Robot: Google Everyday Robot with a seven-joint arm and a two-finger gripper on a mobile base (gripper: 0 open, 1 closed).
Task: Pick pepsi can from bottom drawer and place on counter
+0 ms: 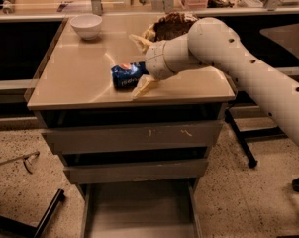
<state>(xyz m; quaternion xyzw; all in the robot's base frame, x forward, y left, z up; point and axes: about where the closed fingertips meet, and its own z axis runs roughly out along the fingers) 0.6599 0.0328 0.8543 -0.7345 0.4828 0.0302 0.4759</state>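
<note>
**Item: pepsi can [125,77].** We found it lying on its side on the counter [75,71], towards the front edge and near the middle from left to right. Its dark-blue wall faced up, and a patch of the red-and-white logo showed at its upper edge. It was out of the bottom drawer [139,207], which stood pulled open below with a bare grey floor.

**Holder: gripper [132,66].** It was low over the counter at the end of the white arm [248,68]. Its two pale fingers [141,40] were spread wide, one behind the can and one in front. We saw neither pad pressing on the can, so we recorded the grip as let go. We could not tell whether the wrist end touched the can.

**Handling, as we judged it.**
- Weight: light, whether full or empty. We could not tell which.
- Wall: thin metal, stiff along its length but easily dented by a hard squeeze.
- Surface: smooth and glossy, so likely to slip between the pads.
- Stability: lying on its side, it was free to roll on the glossy top, and the front edge was near.
- Best hold: across the middle of the cylinder with opposed pads and moderate force. The rims at the two ends were stiffer.

**Nearby.** A white bowl [86,25] stood at the far left corner. A brown snack bag [172,25] lay behind the arm. Both were well apart from the can.
</note>
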